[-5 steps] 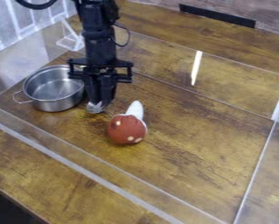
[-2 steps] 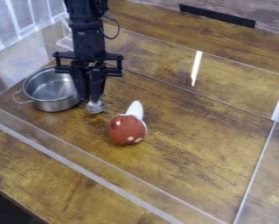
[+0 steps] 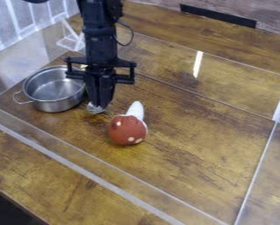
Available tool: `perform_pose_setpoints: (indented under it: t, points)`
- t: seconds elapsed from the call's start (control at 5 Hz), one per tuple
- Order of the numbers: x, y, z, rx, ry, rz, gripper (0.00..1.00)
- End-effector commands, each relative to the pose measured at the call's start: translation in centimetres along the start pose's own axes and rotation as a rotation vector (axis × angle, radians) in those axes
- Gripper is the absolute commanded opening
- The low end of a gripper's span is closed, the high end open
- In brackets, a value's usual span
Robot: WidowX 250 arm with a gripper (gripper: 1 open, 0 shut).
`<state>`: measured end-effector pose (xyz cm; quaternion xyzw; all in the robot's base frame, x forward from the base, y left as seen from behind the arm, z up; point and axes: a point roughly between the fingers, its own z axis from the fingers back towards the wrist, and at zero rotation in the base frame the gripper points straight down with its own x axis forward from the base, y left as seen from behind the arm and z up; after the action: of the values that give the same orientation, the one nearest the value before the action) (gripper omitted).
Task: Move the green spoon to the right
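The green spoon (image 3: 97,108) shows only as a small shiny silver bowl poking out just below my fingertips, on the wooden table. Its handle is mostly hidden behind the gripper. My gripper (image 3: 98,103) points straight down, with its black fingers drawn narrow near the spoon. It stands just right of the pot and up-left of the toy mushroom.
A silver pot (image 3: 54,89) sits to the left of the gripper. A red-capped, white-stemmed toy mushroom (image 3: 128,128) lies down-right of it. A low clear plastic wall (image 3: 60,151) rims the wooden table (image 3: 201,132) along the front and right.
The gripper swung a little to the left and has come back right to about where it stood. The spoon's silver bowl stayed where it lay throughout.
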<state>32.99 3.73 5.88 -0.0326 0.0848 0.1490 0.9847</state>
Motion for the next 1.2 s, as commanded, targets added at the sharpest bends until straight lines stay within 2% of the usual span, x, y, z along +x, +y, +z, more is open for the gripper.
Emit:
perform_pose_setpoints:
  t: [0.0, 0.2, 0.4, 0.6, 0.8, 1.0]
  points:
    - [-0.2, -1.0, 3.3, -0.021, -0.105, -0.021, 1.0]
    - [0.0, -0.6, 4.1, -0.019, -0.103, -0.037, 0.0]
    - [-0.5, -0.9, 6.8, -0.02, -0.122, -0.063, 0.0]
    - [-1.4, -2.1, 10.3, -0.035, -0.142, -0.08, 0.0]
    - [-2.5, -3.8, 10.9, -0.036, -0.145, -0.134, 0.0]
    - [-2.6, -3.5, 9.2, -0.023, -0.136, -0.139, 1.0]
